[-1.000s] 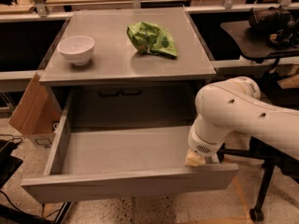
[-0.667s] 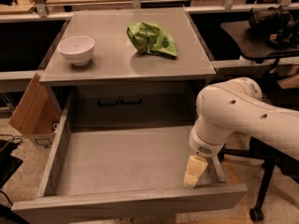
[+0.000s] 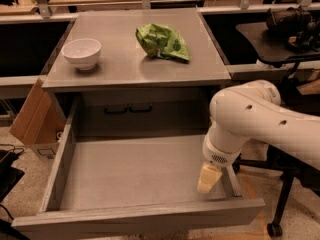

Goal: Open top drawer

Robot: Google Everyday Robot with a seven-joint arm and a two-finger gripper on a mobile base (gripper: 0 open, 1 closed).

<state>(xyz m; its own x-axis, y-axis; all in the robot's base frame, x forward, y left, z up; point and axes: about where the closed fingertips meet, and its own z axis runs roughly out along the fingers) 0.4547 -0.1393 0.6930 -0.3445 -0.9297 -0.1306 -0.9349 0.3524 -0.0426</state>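
The top drawer (image 3: 135,216) is pulled far out of the grey cabinet toward the camera. Its shallow grey tray interior (image 3: 135,171) shows and holds nothing. My gripper (image 3: 207,179) hangs from the white arm (image 3: 260,121) and reaches down inside the drawer at its right front corner, close behind the front panel. One cream finger (image 3: 208,176) shows. The two slimmer drawer fronts are out of view.
On the cabinet top (image 3: 120,69) stand a white bowl (image 3: 81,52) at the left and a crumpled green bag (image 3: 162,41) at the back middle. A cardboard box (image 3: 31,116) leans at the cabinet's left. A black chair and its wheeled base (image 3: 280,204) stand to the right.
The drawer has slid further out toward the camera. My gripper has stayed at the drawer's right front corner.
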